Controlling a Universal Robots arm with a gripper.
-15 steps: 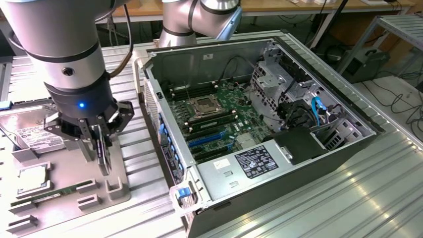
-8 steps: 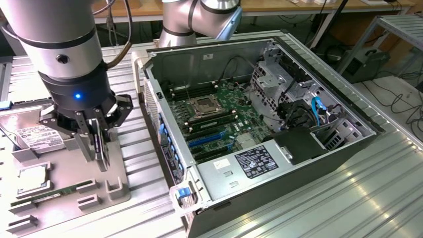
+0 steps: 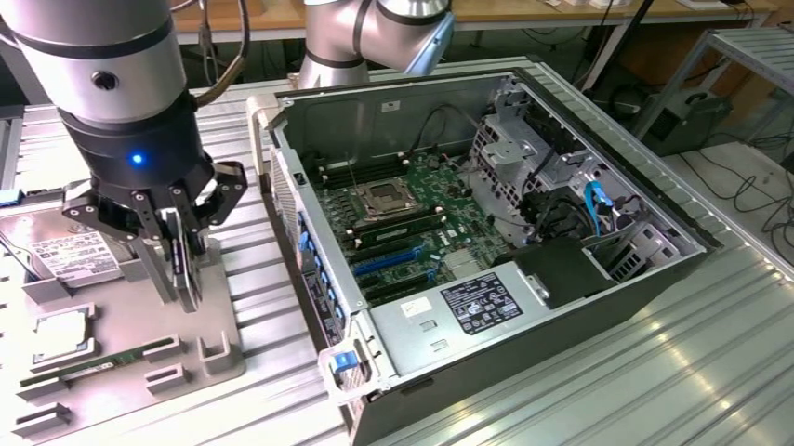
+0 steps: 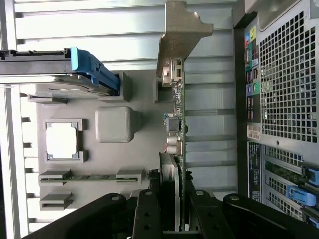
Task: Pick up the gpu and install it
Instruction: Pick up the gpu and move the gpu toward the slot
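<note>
1. Black jointed fingers [image 4: 147,214] of the tool [image 4: 172,199] sit closest to the wrist camera. They are pinching the gpu [image 4: 178,107], a flat green circuit card with a silver metal end bracket, seen edge-on between them.
2. Ribbed silver metal bench [image 3: 596,372] carries everything else in the scene.
3. Open black and grey computer case [image 3: 372,111] lies on its side on the bench, with its green motherboard [image 3: 410,218] facing up. A grey power supply with a black label [image 3: 478,302] sits at the near end of the case.
4. Silver and black robot arm [image 3: 112,84], with a small blue light on it, reaches down at the exterior view's left, beside the case.
5. Flat grey tray with raised blocks [image 3: 137,344] lies on the bench just beside the case, at the exterior view's left of it.
6. Held by the tool, the gpu hangs upright over this tray with its bracket end pointing sideways, outside the case. Whether its lowest edge touches the tray cannot be told.
7. Silver hard drive with a white label [image 3: 69,255] rests on the tray, at the exterior view's left of the tool.
8. Square silver processor chip [image 3: 56,334] sits in a grey holder on the tray, nearer the exterior camera than the hard drive.
9. Narrow green memory stick [image 3: 106,362] lies between grey blocks, just beside the chip.
</note>
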